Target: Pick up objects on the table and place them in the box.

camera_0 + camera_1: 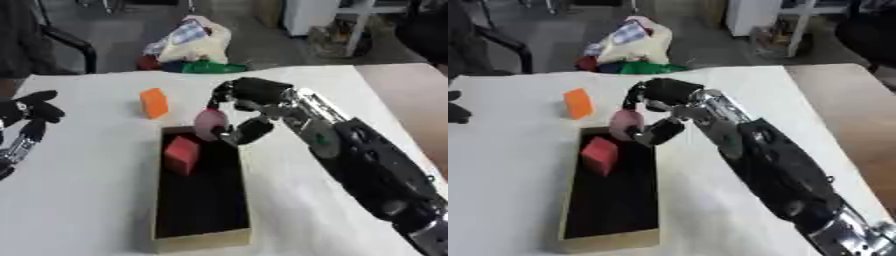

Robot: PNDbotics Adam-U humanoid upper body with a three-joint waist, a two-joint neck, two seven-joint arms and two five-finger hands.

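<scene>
pinching pink object (210, 123), right hand (252, 102) fingers (248, 131), above box (201, 239)

Block (182, 154) in box (199, 237); another block (154, 102) behind, on table (79, 200)

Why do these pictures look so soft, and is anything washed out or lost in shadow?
Left eye view: everything is slightly blurred; the white table looks pale, evenly lit, with only faint shadows; the black lining of the wooden box swallows detail. Right eye view: same softness; the robot's right hand, curled round a pink rounded object, has smeared edges; the orange block stays distinct.
</scene>
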